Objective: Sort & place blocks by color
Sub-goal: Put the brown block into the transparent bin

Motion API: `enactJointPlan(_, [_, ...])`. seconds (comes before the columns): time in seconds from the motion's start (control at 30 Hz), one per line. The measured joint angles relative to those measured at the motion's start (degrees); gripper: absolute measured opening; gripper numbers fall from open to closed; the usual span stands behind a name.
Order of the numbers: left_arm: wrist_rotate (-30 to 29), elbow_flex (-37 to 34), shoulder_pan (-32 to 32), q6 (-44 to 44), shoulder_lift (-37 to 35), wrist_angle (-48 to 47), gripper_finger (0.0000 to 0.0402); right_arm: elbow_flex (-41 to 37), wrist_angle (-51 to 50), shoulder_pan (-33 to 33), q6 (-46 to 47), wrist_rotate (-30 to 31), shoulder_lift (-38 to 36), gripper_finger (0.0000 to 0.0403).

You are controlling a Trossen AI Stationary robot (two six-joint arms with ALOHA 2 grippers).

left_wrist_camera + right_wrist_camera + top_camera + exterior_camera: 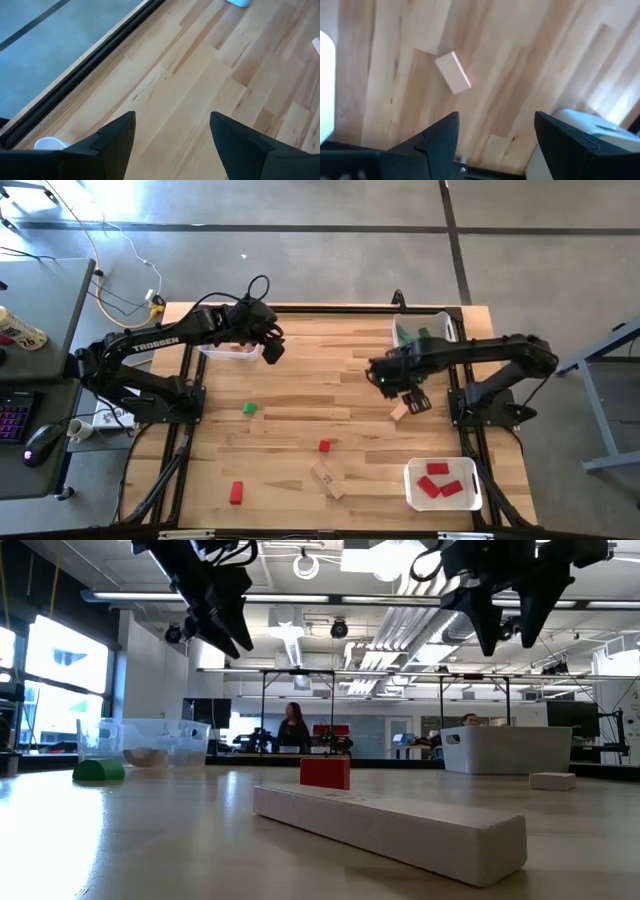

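- Work surface: a light wooden table with a dark frame along its edges, standing on a grey floor; the low view shows an open office hall behind it, with people seated far back.
- Right gripper: fingers spread apart, nothing between them, raised above the table. A tan block lies flat on the wood just beside it, apart from both fingers.
- Left gripper: fingers spread apart, empty, raised above bare wood near the far edge, beside a clear bin.
- Far right corner: a bin containing green blocks.
- Near right corner: a clear bin holding three red blocks.
- Loose on the table: a green block left of centre, a red cube in the middle, a red block near the front edge, and a long tan bar just beside the red cube.
- Open room: the centre strip between the two grippers is bare wood.
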Motion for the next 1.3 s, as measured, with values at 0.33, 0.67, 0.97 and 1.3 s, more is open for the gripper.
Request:
enactJointPlan(0.33, [-0.1, 0.0, -0.7, -0.5, 0.0, -0.3, 0.0243, 0.0, 0.7, 7.9, 1.7, -0.2, 7.4, 0.0245])
enactJointPlan(0.67, [-0.4, 0.0, -2.7, -0.5, 0.0, -0.3, 0.0243, 0.0, 0.6, 9.4, 5.2, 0.1, 15.6, 0.0245])
enactJointPlan(0.97, [-0.6, 0.0, -2.9, -0.5, 0.0, -0.3, 0.0243, -3.8, 3.2, 8.9, 8.4, -0.5, 18.5, 0.0245])
enactJointPlan(1.3, [-0.8, 0.0, -2.9, -0.5, 0.0, -0.3, 0.0243, -15.6, 7.9, 8.5, 6.4, 3.7, 18.1, 0.0245])
